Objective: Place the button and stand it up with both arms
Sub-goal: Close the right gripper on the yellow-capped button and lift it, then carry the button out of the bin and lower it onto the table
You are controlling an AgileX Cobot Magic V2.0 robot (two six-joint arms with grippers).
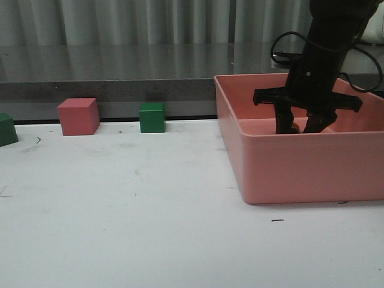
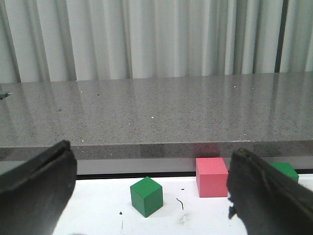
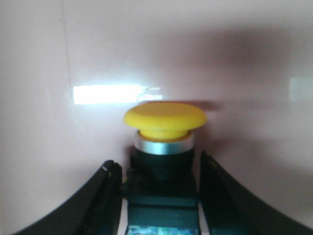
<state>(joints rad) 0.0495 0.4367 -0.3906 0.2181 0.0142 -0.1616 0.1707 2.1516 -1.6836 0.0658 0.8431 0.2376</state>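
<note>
Nearest you lies the white table [image 1: 132, 210], marked with a few small dark scuffs. On its right side sits the pink bin [image 1: 300, 168], and your right gripper [image 1: 303, 127] reaches down inside it from above. In the right wrist view the two dark fingers [image 3: 100, 200] stand on either side of the button [image 3: 164, 147], against its black body, with the yellow cap and silvery collar standing clear beyond the fingertips and the bin's pink inside behind; you appear to be pinching the button there. From the front you see only a spot of yellow between the fingers, just above the bin's near wall.

Your left gripper [image 2: 151, 196] is spread wide, its fingers [image 2: 34, 191] well apart with nothing between them, looking toward the far left of the table. Along the far edge, left to right, stand a green cube [image 1: 7, 129], a pink cube [image 1: 78, 116] and a second green cube [image 1: 152, 117]. Behind them runs a grey speckled ledge [image 1: 108, 72], and beyond it pale curtains [image 2: 146, 39].
</note>
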